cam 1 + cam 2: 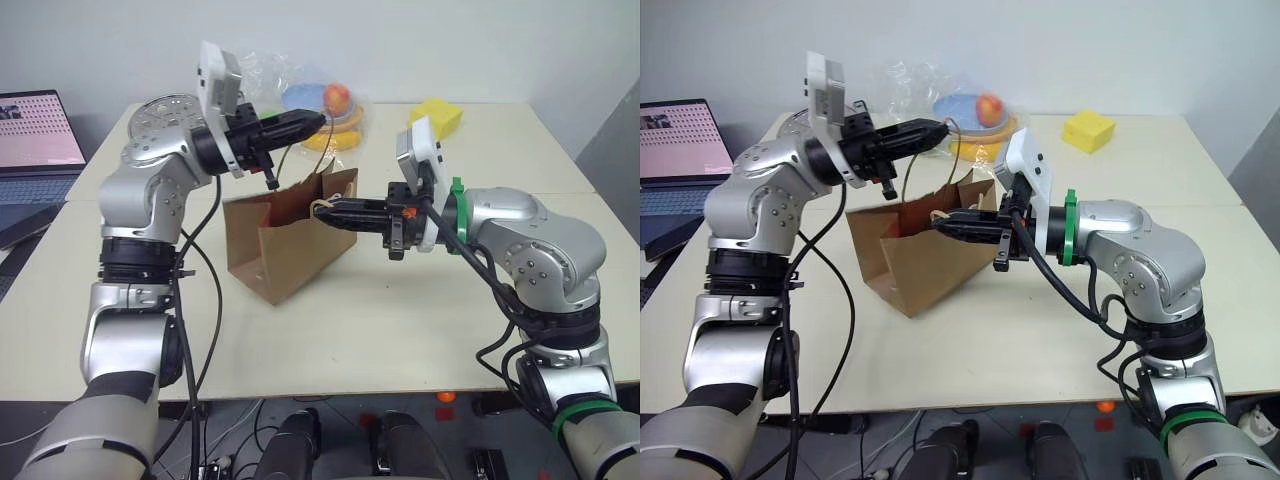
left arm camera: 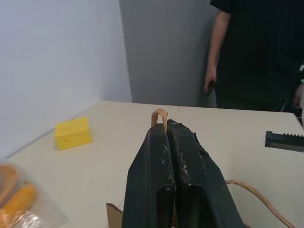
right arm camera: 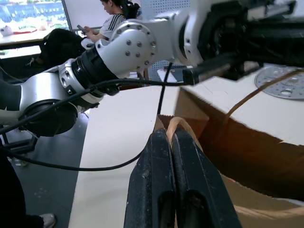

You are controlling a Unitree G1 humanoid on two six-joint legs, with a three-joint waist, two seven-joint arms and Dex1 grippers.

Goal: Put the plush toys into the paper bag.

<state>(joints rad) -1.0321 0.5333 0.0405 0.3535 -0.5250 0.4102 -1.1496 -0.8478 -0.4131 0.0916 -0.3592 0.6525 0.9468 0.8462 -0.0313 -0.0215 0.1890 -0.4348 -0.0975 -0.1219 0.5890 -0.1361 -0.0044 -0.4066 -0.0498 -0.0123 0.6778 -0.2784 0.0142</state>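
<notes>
The brown paper bag (image 1: 285,240) is standing upright on the bench (image 1: 400,330), mouth gaping upward, its long side running diagonally from near-left to far-right. The left gripper (image 1: 318,121) is pinching one thin twisted handle (image 2: 159,115) with jaws pressed together; the right gripper (image 1: 322,210) is pinching the other handle (image 3: 176,124) at the rim.
</notes>
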